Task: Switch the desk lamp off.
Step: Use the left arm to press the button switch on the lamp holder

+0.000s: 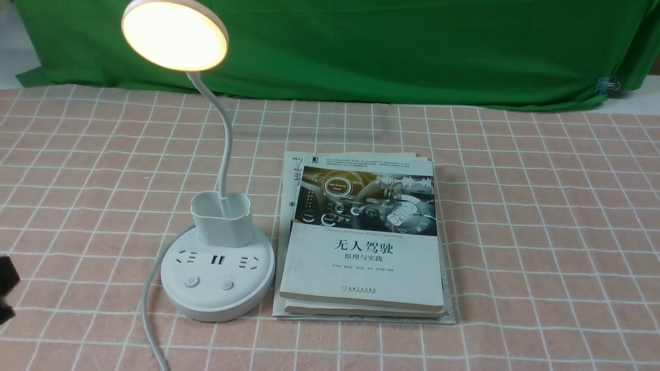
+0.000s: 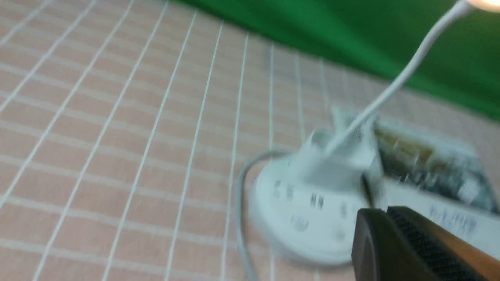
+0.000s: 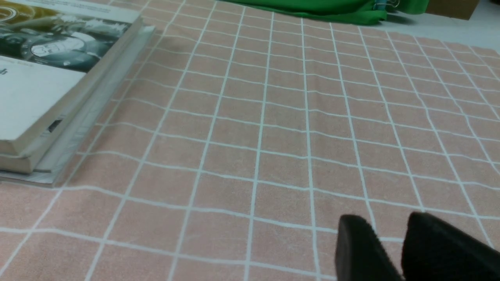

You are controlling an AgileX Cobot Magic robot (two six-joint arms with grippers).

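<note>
The white desk lamp stands left of centre in the front view. Its round head (image 1: 175, 35) glows. A thin neck runs down into the cup holder (image 1: 223, 219) on the round base (image 1: 216, 301), which carries two buttons (image 1: 191, 281) (image 1: 227, 284) at its front. My left gripper (image 1: 7, 289) shows only as a dark edge at the far left, apart from the lamp. In the blurred left wrist view my left gripper (image 2: 384, 211) has its jaws together and empty, short of the lamp base (image 2: 308, 230). My right gripper (image 3: 386, 224) hangs low over bare cloth, slightly open and empty.
A stack of books (image 1: 363, 242) lies right beside the lamp base and shows in the right wrist view (image 3: 43, 97). The lamp's white cable (image 1: 149, 309) runs off the front edge. A pink checked cloth (image 1: 541, 232) covers the table, with a green backdrop (image 1: 412, 46) behind.
</note>
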